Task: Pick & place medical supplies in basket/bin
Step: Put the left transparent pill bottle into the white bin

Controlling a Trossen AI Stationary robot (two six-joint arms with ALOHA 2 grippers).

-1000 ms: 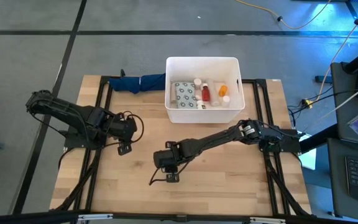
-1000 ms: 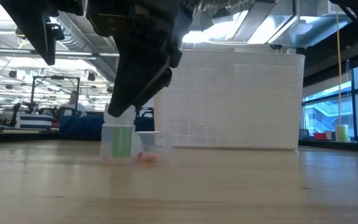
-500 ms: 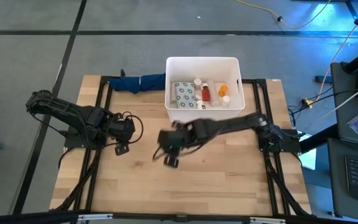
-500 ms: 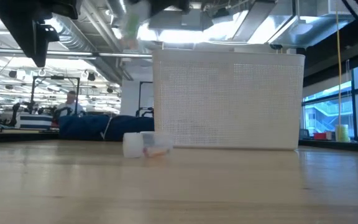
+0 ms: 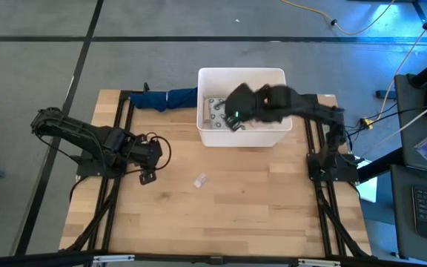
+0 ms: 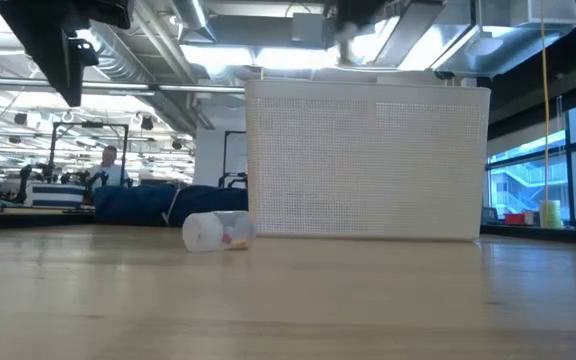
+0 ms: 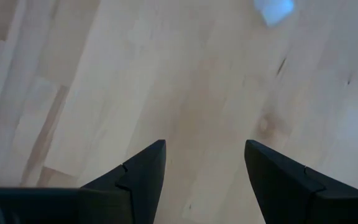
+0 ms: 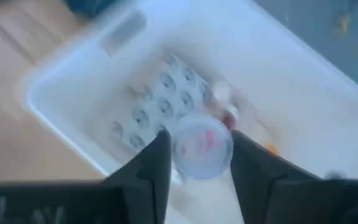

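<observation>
The right gripper (image 8: 197, 177) pinches a small clear plastic cup (image 8: 202, 149) over the white perforated plastic bin (image 5: 206, 135), upper centre. The left gripper (image 7: 204, 168) stands spread.

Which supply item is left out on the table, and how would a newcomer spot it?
Start from the white bin at the table's far edge. In front of it, on the bare wood, lies one small clear cup tipped on its side. It is the only loose supply item on the tabletop; the others sit inside the bin, except the cup in the right gripper.
</observation>
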